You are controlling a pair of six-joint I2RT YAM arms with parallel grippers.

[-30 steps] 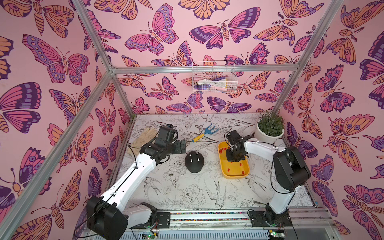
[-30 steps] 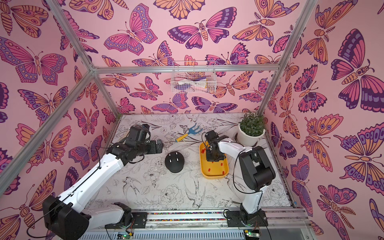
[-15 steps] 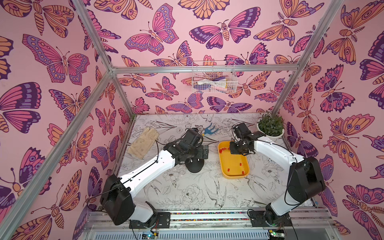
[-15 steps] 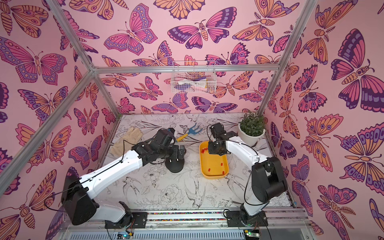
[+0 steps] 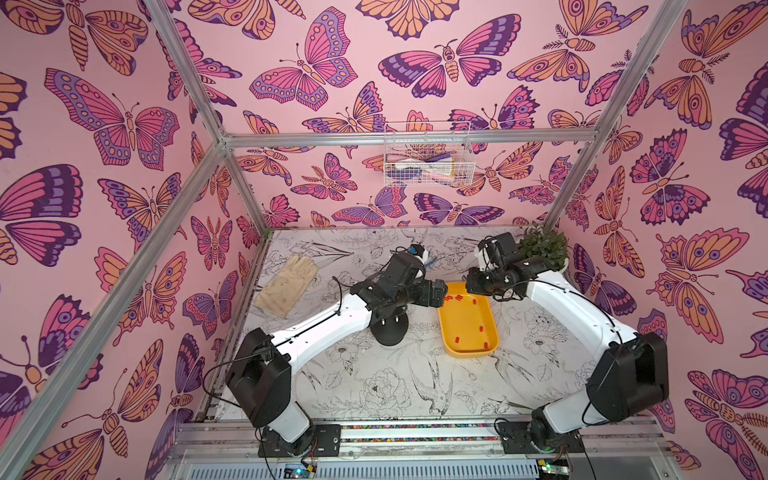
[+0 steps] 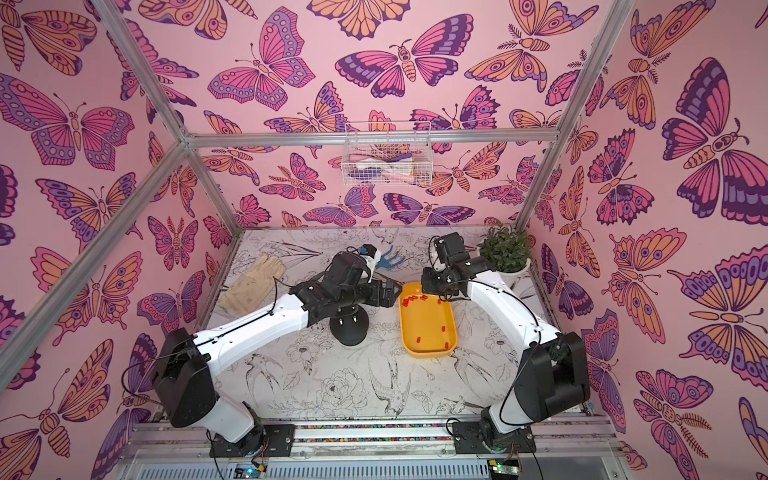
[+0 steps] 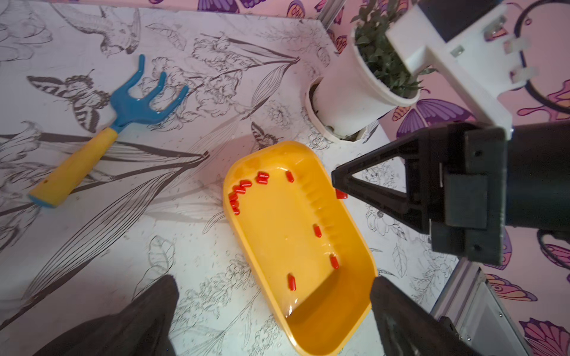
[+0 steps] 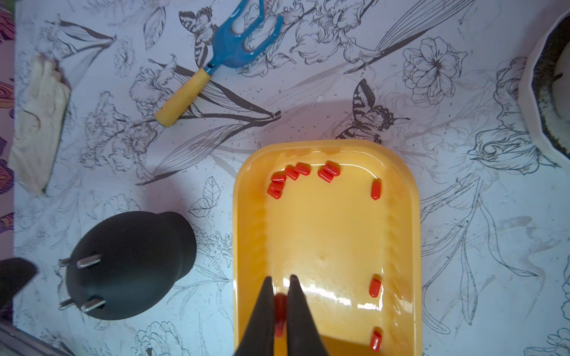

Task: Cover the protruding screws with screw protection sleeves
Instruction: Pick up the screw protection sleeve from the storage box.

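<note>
Floral tabletop (image 8: 92, 185): right gripper (image 8: 280, 277) is pinching a red sleeve (image 8: 280, 305) over yellow tray (image 8: 413, 215), left gripper (image 7: 274, 279) hanging spread. Risk: sleeve tilting in the pinch, missing protruding screws (image 8: 88, 262).

Robot test booth, aluminium frame (image 5: 409, 137), butterfly-wallpaper walls (image 5: 316, 62)

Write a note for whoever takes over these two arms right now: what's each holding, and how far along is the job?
Left gripper: jaws open, empty, near the tray.
Right gripper: jaws shut on one red sleeve, over the tray.
Other sleeves lie loose in the tray; the black dome stands beside it.
Done: one sleeve picked.
To do: the screws in view are bare; cap each.
</note>
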